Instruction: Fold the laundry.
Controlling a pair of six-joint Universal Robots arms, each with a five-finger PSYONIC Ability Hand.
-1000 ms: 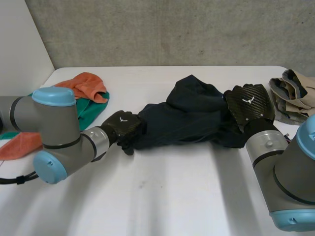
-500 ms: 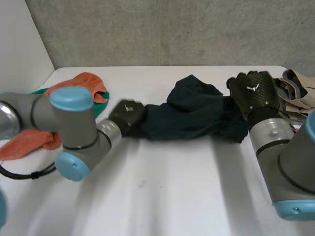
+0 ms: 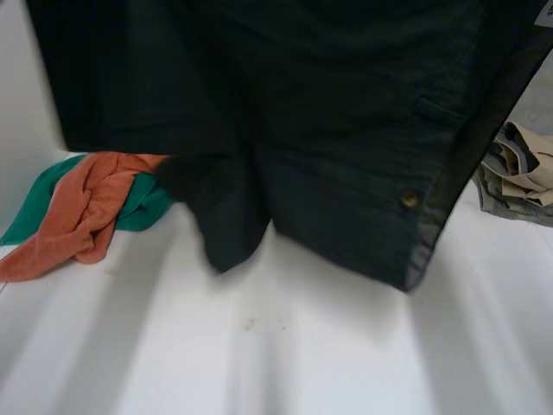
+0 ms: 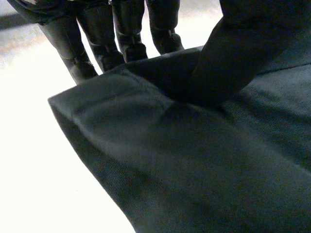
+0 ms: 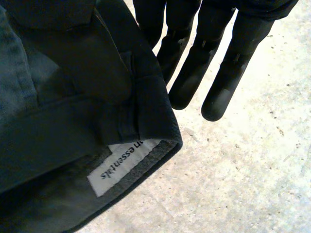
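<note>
Dark garment [image 3: 328, 156] hangs in the air right in front of my head camera, spread wide and cut off along its upper edge, so I cannot see how far up it reaches or either arm behind it. Its lower hem dangles above the white worktop [image 3: 302, 346]; whether it touches I cannot say. A small brass-coloured button [image 3: 408, 200] shows near one side seam.

In the left wrist view the left hand [image 4: 121, 29] has a hemmed edge of the cloth clamped. The fingers run straight behind the fabric and the thumb presses down on it from the front, though the fingertips are hidden under the fold. In the right wrist view a thick seamed edge with a white label [image 5: 124, 165] sits just beside the right hand [image 5: 194, 73]. Where the two meet is covered by cloth, so I cannot tell whether that hand grips it.

Further out, an orange towel [image 3: 91, 203] lies twisted over a green cloth [image 3: 147, 203] on the worktop — both partly hidden by the garment. A folded beige and grey pile [image 3: 518, 173] lies at the opposite side, cut off by the view's edge.
</note>
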